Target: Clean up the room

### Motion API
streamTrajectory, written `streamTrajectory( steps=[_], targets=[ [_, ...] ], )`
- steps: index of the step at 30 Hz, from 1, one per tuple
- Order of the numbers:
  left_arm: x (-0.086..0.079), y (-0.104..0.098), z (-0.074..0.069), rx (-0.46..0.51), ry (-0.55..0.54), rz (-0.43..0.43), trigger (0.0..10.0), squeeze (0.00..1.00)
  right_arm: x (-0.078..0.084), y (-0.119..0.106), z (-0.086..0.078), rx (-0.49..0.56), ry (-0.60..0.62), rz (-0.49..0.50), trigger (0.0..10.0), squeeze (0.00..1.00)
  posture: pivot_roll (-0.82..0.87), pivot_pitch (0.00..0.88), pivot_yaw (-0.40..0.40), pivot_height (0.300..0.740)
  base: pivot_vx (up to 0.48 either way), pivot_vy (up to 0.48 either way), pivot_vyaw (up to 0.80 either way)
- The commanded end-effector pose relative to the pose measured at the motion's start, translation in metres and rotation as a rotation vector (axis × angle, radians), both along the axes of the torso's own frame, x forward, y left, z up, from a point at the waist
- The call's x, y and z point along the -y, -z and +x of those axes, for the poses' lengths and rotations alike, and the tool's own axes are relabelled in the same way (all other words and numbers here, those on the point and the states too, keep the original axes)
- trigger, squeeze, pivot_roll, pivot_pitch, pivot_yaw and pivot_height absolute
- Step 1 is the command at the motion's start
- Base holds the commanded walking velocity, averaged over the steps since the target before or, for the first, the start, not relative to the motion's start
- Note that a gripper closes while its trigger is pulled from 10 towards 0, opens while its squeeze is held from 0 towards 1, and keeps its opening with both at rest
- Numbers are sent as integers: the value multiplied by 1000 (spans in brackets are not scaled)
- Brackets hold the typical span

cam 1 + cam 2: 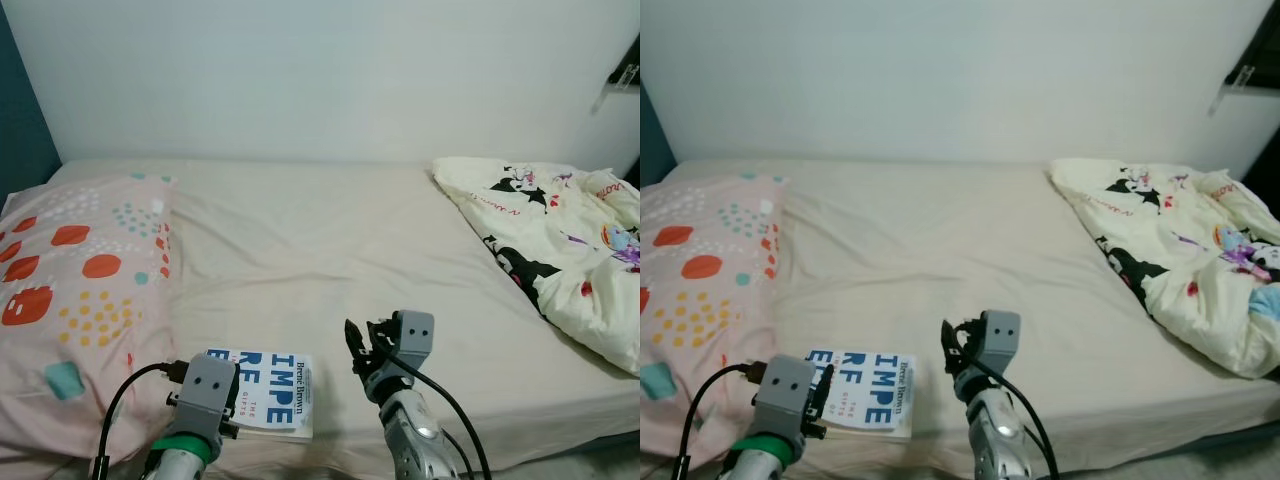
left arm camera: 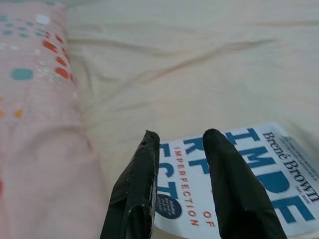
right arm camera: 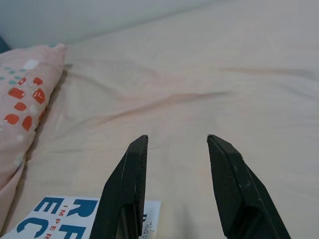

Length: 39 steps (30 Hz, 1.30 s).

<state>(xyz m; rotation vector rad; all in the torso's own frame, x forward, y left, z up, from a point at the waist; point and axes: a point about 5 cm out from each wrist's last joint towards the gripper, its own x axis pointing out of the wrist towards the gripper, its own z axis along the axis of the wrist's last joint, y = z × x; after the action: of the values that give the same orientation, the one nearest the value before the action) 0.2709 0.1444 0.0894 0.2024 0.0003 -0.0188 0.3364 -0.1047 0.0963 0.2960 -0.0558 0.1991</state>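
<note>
A white book (image 1: pixel 268 391) with large blue title letters lies flat on the beige bed sheet (image 1: pixel 320 240), near the front edge and just beside the pillow. My left gripper (image 2: pixel 182 134) hovers low over the book's pillow-side half, open, with nothing between its fingers (image 2: pixel 227 184); the left eye view has it at the book's near left corner (image 1: pixel 232 392). My right gripper (image 1: pixel 362 342) is held above bare sheet a little to the right of the book, also open and empty (image 3: pixel 177 137). The book lies to its left.
A pink pillow (image 1: pixel 70 300) with red, teal and yellow spots fills the bed's left side. A crumpled cream duvet (image 1: pixel 560 240) with cartoon prints is heaped at the right. A white wall stands behind the bed, and a dark shelf (image 1: pixel 625 75) hangs at the upper right.
</note>
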Motion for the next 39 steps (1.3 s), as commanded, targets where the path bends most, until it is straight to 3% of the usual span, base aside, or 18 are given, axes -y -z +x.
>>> streamTrajectory(
  steps=[1,6,17,26,31,33,39],
  targets=[
    [1,2,0,-18,-5,-1,10000,0,-1,6,-5,-12,8,-6,10000,0,67,51,-38,637,0,0,0],
    [1,1,4,9,-30,-27,10000,0,-1,19,-18,-51,-7,-42,10000,0,65,30,-48,657,0,0,0],
    [-3,4,5,-5,-97,-71,10000,0,-8,21,-22,-68,-50,-57,10000,0,67,19,-67,702,0,0,0],
    [-12,9,0,6,-179,-30,10000,0,-12,27,-25,-120,-96,-76,10000,0,67,26,-79,736,0,0,0],
    [-10,12,-1,-4,-142,-37,10000,0,-13,36,-25,-173,-106,-113,10000,0,69,23,-79,740,0,0,180],
    [-10,19,-3,-50,-139,-67,10000,0,-12,45,-27,-229,-118,-181,10000,0,69,23,-79,740,0,0,0],
    [-8,27,-6,-83,-118,-91,10000,0,-5,49,-28,-239,-106,-211,10000,0,61,20,-74,740,0,0,0]
  ],
)
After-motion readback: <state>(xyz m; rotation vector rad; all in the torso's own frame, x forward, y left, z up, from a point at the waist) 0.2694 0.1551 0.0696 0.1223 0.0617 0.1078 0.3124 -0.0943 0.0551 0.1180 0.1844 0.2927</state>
